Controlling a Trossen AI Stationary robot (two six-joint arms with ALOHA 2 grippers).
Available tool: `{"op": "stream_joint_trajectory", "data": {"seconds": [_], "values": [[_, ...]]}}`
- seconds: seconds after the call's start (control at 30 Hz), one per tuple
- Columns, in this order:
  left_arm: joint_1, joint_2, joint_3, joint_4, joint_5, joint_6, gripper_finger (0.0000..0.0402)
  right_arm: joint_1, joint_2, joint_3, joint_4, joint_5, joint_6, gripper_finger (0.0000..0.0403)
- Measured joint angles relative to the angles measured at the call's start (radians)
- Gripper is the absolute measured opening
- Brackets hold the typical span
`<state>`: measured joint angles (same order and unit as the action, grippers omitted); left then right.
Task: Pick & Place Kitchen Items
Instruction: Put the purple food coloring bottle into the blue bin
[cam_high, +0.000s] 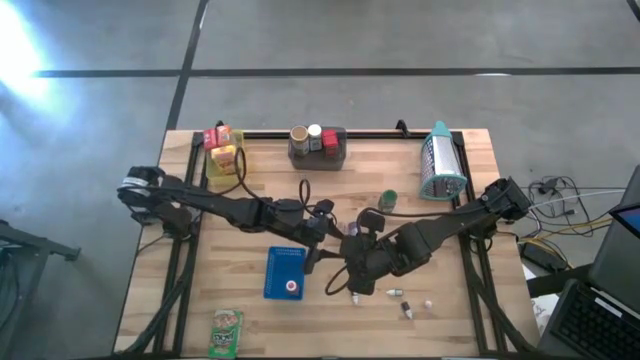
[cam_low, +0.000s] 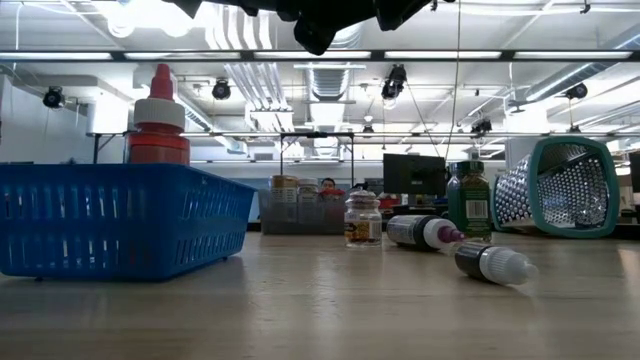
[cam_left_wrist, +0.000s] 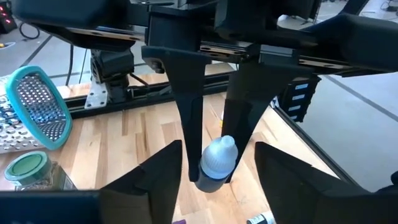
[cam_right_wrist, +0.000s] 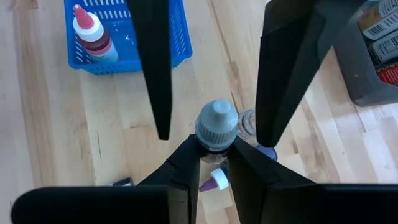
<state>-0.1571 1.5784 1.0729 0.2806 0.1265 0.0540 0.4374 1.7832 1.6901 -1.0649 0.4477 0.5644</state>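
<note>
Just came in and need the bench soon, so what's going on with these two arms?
It looks like a handover in mid-air. The right pincer is shut on a small grey-capped bottle above the middle of the table. The left pincer is open, one finger on either side of the bottle's cap, not gripping it. A red-capped bottle already stands in the blue basket; other small bottles lie on the wood.

blue basket (cam_high: 283, 271) | teal grater (cam_high: 441, 168) | red-white bottle (cam_low: 158, 117) | grey-capped dark bottle (cam_right_wrist: 216, 126)
</note>
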Motion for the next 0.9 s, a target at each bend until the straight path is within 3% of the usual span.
{"op": "stream_joint_trajectory", "data": {"seconds": [0.7, 0.9], "values": [[-0.005, 0.0, 0.0, 0.012, -0.024, -0.001, 0.0092, -0.004, 0.0, 0.0, 0.001, 0.0, 0.006, 0.0062], [-0.005, 0.0, 0.0, 0.013, -0.024, -0.001, 0.0083, -0.004, 0.0, 0.0, 0.002, -0.002, 0.017, 0.0092]]}}
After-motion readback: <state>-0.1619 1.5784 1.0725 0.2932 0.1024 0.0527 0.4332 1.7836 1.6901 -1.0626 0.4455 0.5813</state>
